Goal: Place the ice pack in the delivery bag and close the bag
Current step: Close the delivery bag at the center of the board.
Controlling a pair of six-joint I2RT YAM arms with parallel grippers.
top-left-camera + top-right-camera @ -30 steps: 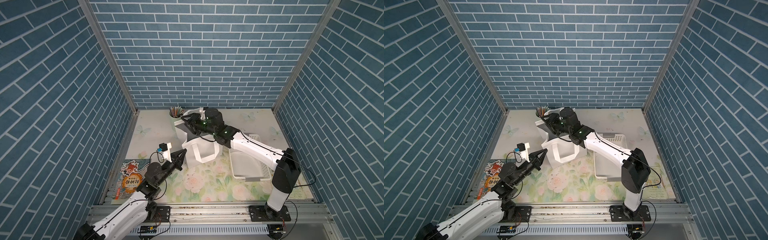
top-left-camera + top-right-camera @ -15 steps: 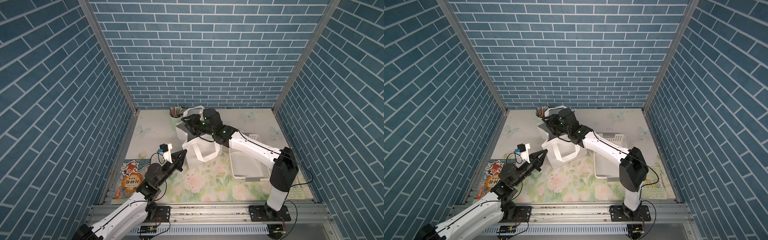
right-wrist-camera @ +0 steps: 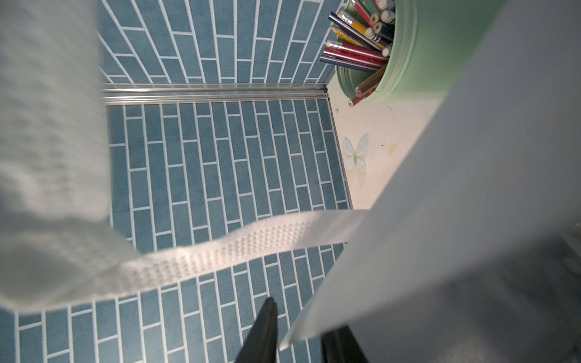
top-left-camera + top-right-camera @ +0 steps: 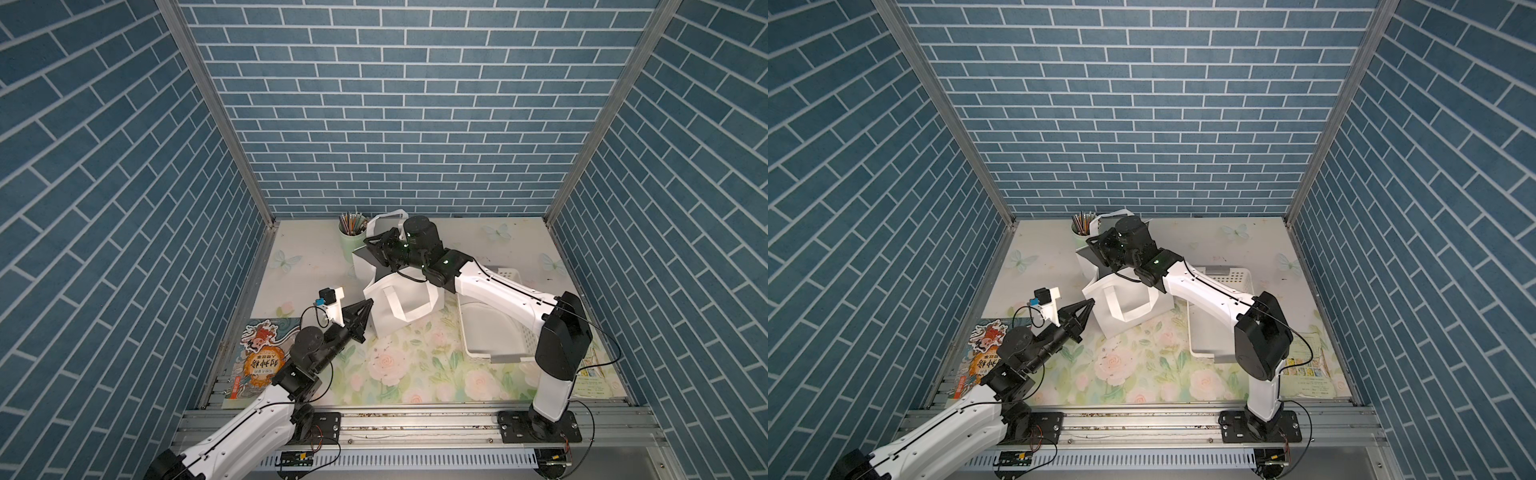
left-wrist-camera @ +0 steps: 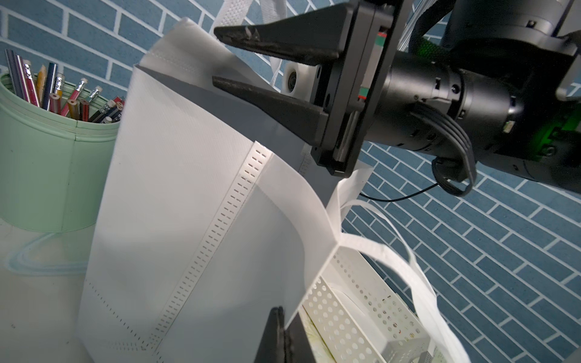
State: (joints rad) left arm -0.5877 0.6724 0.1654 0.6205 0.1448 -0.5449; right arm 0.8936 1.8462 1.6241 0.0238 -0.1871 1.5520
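Ice pack first: you won't find it in any view. Neither pincer carries it and it is not on the open bench [image 4: 415, 374]. Whether it lies down inside the delivery bag [image 4: 399, 307], hidden by the walls and the right arm, can't be told. So you can read neither which way it lies from either pincer, nor its heading or long axis.

What you can read is the bag. It stands upright on the bench between the pencil cup [image 4: 351, 241] and the perforated basket [image 4: 511, 274], mouth up, grey lining showing.

Your right pincer [image 5: 217, 56] hangs at the far side of that mouth. Its jaws stand apart with a clear gap, and in the right wrist view the far wall's edge runs between the two fingers without looking pinched.

Your left pincer [image 4: 369, 304] is closed at the near corner of the rim. In the left wrist view the fabric edge runs down into the seam between its fingers, so it looks clamped on the bag.

The right arm is much the nearer to the opening. I'd judge the coming move turns on that far wall: whether it gets gripped or let go, with the near corner held as the anchor.
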